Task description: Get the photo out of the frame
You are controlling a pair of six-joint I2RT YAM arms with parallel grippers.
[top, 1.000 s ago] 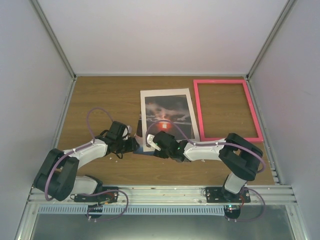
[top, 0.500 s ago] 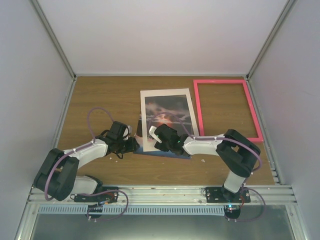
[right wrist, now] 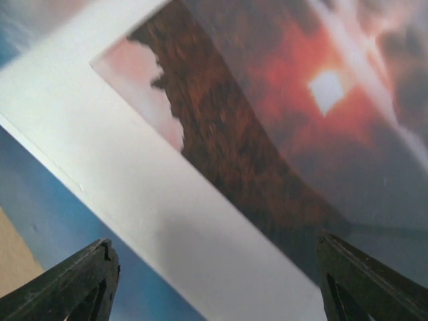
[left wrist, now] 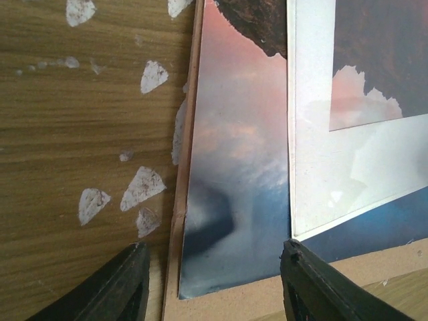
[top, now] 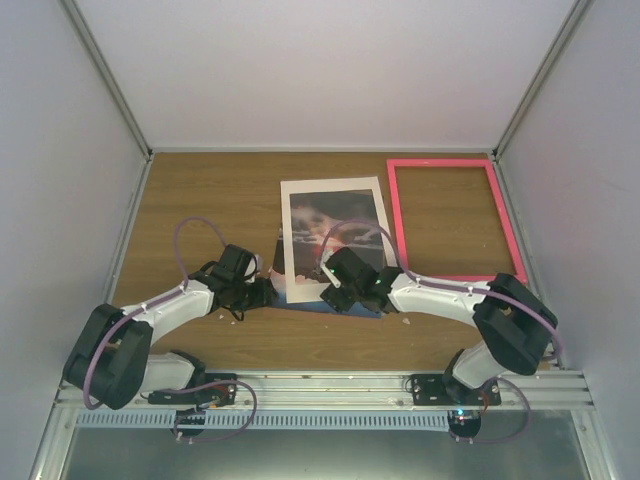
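Overhead, the bright pink rectangular picture frame (top: 440,163) lies on the wooden table's (top: 200,200) right side. The dark sunset seascape photo (top: 335,225) lies just beside it, under a white card mat (top: 330,185).

Left wrist: the left gripper (left wrist: 212,267) stands partly open over the photo's corner and the plain brown backing board (left wrist: 234,307), gripping nothing.

Right wrist: the right gripper (right wrist: 214,247) is spread wide above mat and photo, also gripping nothing.

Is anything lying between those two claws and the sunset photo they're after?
Yes. The white mat lies on top of the photo, covering most of it, and the open right gripper is over that mat. The photo's left and near edges are bare; the open left gripper faces them with nothing between.
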